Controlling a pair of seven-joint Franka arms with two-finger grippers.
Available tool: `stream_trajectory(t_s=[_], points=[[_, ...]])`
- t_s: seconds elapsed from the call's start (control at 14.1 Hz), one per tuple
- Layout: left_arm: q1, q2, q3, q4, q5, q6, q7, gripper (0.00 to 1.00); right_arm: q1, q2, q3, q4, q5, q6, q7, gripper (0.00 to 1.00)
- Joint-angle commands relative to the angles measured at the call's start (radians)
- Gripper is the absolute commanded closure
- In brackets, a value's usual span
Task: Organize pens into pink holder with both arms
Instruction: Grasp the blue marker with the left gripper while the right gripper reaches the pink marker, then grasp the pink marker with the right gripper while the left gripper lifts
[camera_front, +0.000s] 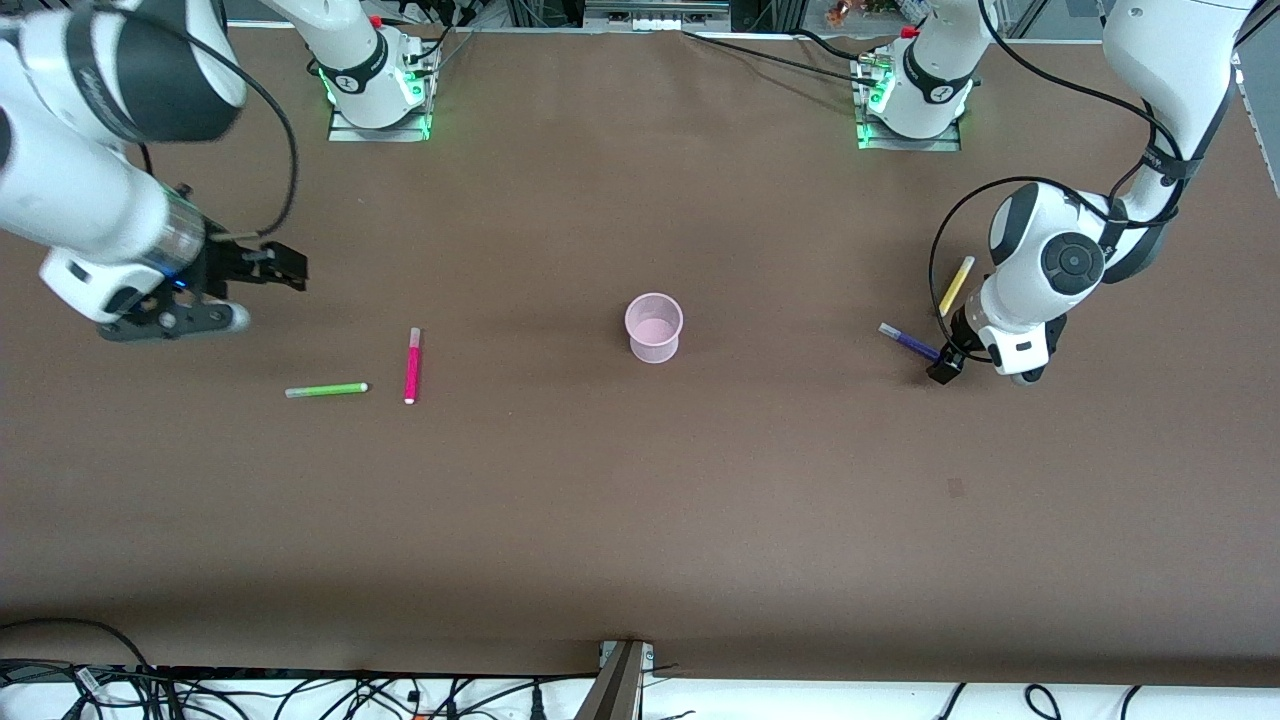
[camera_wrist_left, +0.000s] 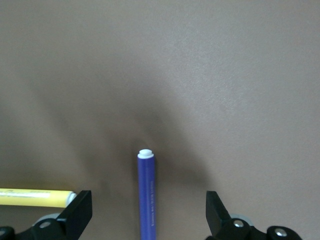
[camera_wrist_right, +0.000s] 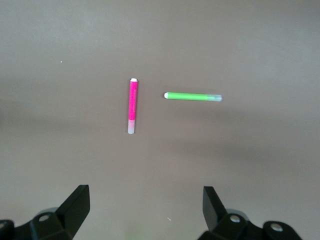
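Green pen (camera_front: 326, 390) and magenta pen (camera_front: 411, 365) lay flat nearest my camera. I logged the right gripper (camera_front: 270, 268) spread wide above the table, the pink holder (camera_front: 654, 327) upright mid-table, and the left gripper (camera_wrist_left: 148, 215) wide astride the purple pen (camera_wrist_left: 147, 195), beside the yellow pen (camera_front: 956, 285).

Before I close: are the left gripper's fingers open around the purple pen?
Open: left gripper fingers straddle the purple pen on the table, gaps either side.
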Motion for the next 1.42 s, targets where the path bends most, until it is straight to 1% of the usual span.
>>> stream_trajectory(t_s=[0.0, 0.07, 0.28, 0.35, 0.5, 0.64, 0.71, 0.78, 0.92, 1.13, 1.2, 1.35], points=[[-0.005, 0.043, 0.001, 0.044, 0.039, 0.002, -0.046, 0.08, 0.02, 0.055, -0.005, -0.039, 0.068, 0.087, -0.005, 0.0], [-0.005, 0.049, 0.001, 0.044, 0.051, 0.001, -0.046, 0.22, 0.022, 0.057, -0.005, -0.105, 0.087, 0.179, -0.005, 0.0], [-0.003, 0.075, 0.001, 0.044, 0.066, 0.001, -0.047, 0.23, 0.051, 0.069, -0.005, -0.313, 0.09, 0.466, 0.007, 0.0], [-0.003, 0.081, 0.001, 0.044, 0.076, 0.001, -0.047, 0.23, 0.051, 0.089, -0.005, -0.344, 0.09, 0.53, 0.014, 0.01], [-0.002, 0.094, 0.009, 0.044, 0.102, 0.001, -0.047, 0.23, 0.052, 0.165, -0.005, -0.337, 0.095, 0.58, 0.018, 0.01], [-0.002, 0.103, 0.01, 0.044, 0.114, 0.001, -0.047, 0.23, 0.068, 0.228, -0.005, -0.337, 0.096, 0.676, 0.018, 0.01], [-0.002, 0.106, 0.013, 0.044, 0.132, 0.001, -0.049, 0.28, 0.068, 0.262, -0.005, -0.339, 0.096, 0.71, 0.02, 0.02], [0.0, 0.106, 0.021, 0.044, 0.148, 0.001, -0.049, 0.37, 0.068, 0.284, -0.005, -0.342, 0.098, 0.741, 0.018, 0.03], [-0.002, 0.106, 0.023, 0.046, 0.151, 0.001, -0.049, 0.55, 0.068, 0.288, -0.005, -0.342, 0.098, 0.744, 0.018, 0.09], [-0.008, 0.101, 0.021, 0.047, 0.151, -0.001, -0.049, 0.88, 0.065, 0.31, -0.005, -0.332, 0.117, 0.753, 0.018, 0.13], [-0.008, 0.1, 0.021, 0.053, 0.152, -0.005, -0.044, 0.98, 0.065, 0.323, -0.005, -0.331, 0.124, 0.773, 0.018, 0.18], [-0.009, 0.094, 0.014, 0.076, 0.152, -0.013, -0.041, 1.0, 0.065, 0.347, -0.005, -0.331, 0.124, 0.804, 0.018, 0.27]])
